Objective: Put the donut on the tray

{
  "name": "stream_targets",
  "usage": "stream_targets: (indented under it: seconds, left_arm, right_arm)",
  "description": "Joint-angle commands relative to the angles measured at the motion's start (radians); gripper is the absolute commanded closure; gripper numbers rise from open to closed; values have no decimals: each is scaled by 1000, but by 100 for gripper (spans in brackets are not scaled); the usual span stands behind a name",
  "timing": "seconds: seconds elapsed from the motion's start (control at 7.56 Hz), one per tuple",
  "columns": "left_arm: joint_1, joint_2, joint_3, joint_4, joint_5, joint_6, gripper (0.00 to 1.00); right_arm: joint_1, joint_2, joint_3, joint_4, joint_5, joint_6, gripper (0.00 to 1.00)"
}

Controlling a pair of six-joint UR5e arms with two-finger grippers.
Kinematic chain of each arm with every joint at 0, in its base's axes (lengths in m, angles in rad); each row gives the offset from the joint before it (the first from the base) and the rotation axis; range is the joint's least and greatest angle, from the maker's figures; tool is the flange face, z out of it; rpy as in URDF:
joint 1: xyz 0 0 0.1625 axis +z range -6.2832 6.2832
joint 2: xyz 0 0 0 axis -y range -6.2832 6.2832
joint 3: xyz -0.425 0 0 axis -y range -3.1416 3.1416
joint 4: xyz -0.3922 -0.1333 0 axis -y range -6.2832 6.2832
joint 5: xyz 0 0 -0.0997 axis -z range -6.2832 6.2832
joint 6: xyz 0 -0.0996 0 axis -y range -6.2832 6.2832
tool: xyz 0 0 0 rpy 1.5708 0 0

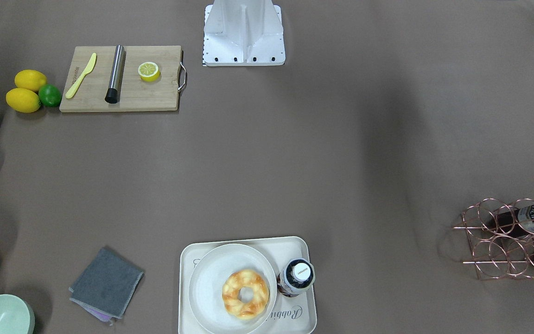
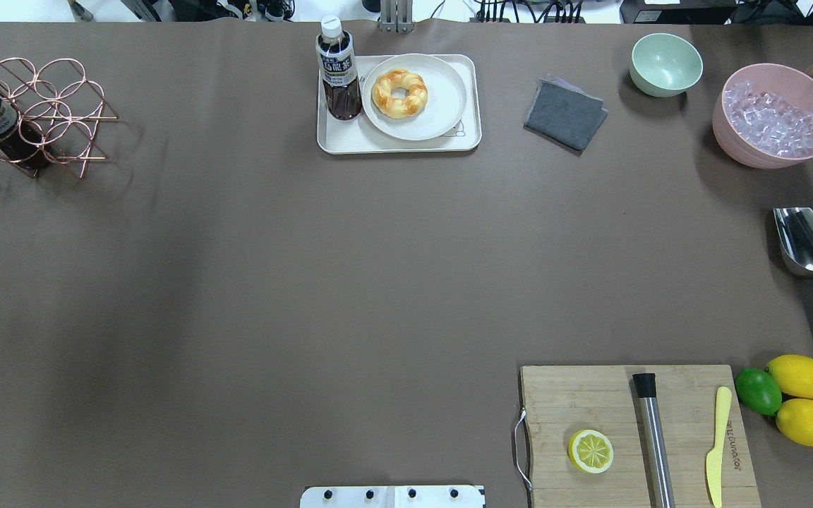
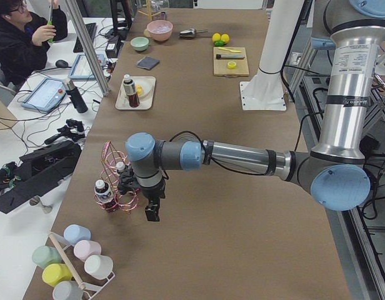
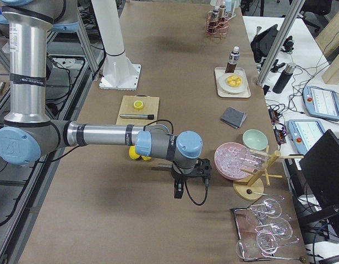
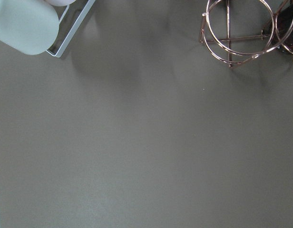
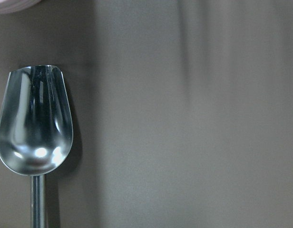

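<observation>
The donut [image 1: 245, 294], a twisted golden ring, lies on a round off-white plate [image 1: 211, 269] that rests on the cream tray [image 1: 295, 250] at the table's far edge. It also shows in the overhead view [image 2: 399, 92] on the tray [image 2: 350, 144]. A dark drink bottle [image 2: 338, 70] stands on the tray beside the plate. My left gripper [image 3: 152, 212] hangs next to the copper wire rack [image 3: 117, 187], far from the tray. My right gripper [image 4: 179, 190] hangs beside the pink bowl [image 4: 233, 159]. Both show only in side views, so I cannot tell if they are open or shut.
A wooden cutting board [image 2: 590, 402] holds a halved lemon [image 2: 591, 451], a steel rod and a yellow knife. Lemons and a lime [image 2: 758, 390] lie beside it. A metal scoop [image 2: 805, 243], a grey cloth [image 2: 565, 114] and a green bowl [image 2: 665, 63] stand on the right.
</observation>
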Motion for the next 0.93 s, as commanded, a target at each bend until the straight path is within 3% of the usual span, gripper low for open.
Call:
stream_targets:
  seconds: [0.0, 0.26, 0.79]
  left_arm:
    - [-2, 32, -4, -6, -1, 6, 2]
    - [-8, 52, -7, -28, -43, 3, 2]
    - [-8, 49, -8, -26, -35, 2, 2]
  right_arm:
    - [9, 0, -13, 4, 2, -12, 0]
    - [9, 2, -16, 7, 1, -11, 0]
    - [9, 2, -16, 7, 1, -11, 0]
